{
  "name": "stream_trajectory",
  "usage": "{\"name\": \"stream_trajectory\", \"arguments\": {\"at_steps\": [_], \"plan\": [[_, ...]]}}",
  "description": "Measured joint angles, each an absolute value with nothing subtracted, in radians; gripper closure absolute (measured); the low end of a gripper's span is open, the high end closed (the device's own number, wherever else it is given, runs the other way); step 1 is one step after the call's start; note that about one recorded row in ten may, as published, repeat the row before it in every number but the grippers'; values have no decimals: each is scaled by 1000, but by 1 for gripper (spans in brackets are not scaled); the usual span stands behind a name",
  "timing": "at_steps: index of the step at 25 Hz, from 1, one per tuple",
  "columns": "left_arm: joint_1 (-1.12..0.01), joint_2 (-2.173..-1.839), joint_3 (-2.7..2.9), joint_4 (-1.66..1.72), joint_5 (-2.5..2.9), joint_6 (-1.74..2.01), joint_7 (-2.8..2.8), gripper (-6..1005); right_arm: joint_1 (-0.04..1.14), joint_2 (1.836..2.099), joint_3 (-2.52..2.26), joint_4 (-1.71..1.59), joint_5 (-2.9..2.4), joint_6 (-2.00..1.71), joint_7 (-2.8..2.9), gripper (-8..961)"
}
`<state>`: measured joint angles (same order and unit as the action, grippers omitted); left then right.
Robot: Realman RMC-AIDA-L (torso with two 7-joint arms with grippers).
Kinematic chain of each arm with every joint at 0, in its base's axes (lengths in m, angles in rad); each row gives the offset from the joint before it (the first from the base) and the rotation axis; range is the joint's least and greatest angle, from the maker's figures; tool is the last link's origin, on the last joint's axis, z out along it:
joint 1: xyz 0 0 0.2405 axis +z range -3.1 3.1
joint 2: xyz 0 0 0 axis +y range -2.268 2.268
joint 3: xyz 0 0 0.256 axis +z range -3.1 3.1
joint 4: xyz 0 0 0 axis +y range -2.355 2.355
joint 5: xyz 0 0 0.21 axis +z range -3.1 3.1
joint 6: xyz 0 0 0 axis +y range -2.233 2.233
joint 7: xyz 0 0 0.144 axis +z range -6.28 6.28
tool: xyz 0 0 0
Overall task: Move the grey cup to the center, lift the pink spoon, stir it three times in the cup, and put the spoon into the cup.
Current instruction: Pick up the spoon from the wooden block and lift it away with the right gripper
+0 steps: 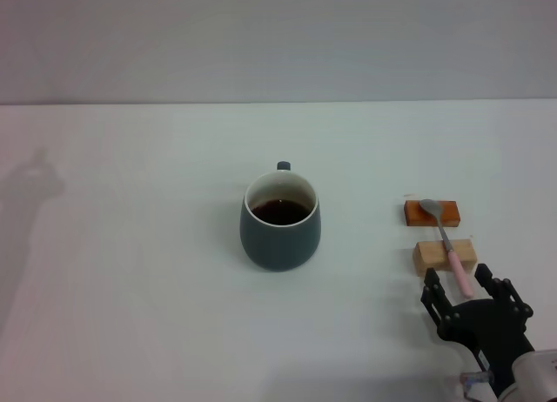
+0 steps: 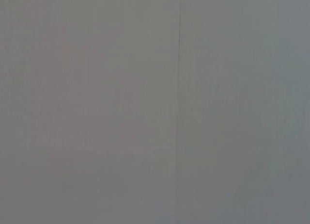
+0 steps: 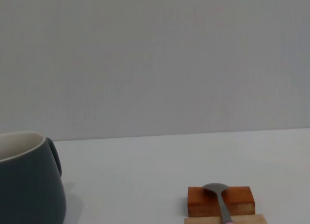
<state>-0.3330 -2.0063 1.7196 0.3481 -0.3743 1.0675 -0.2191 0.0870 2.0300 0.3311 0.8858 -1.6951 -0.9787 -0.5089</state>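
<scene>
Right tool (image 1: 471, 291) sits low at the near right edge of the surface (image 1: 130, 271), fingers spread open w/ nothing held, straddling the tail of the spoon handle. Left tool isn't in view. Grey cup (image 1: 280, 221) stands upright about mid-surface, dark liquid inside, so the centering step looks done — spoon pickup seems to be in hand. Orange block (image 1: 432, 212) and tan block (image 1: 445, 256) prop the pink spoon (image 1: 446, 245): bowl on orange, handle across tan. Next move prob calls for closing on the pink handle, then lifting toward the cup, well to the tool's left
</scene>
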Motion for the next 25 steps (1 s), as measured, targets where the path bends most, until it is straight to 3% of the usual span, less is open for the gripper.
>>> {"name": "stream_trajectory", "arguments": {"at_steps": [12, 25], "plan": [[-333, -2009, 1720, 340, -373, 1067, -221, 996, 89, 2016, 346, 893, -1696, -977, -526, 308], [-333, -2013, 1720, 337, -373, 1068, -221, 996, 90, 2018, 354, 893, -1696, -977, -544, 335]]}}
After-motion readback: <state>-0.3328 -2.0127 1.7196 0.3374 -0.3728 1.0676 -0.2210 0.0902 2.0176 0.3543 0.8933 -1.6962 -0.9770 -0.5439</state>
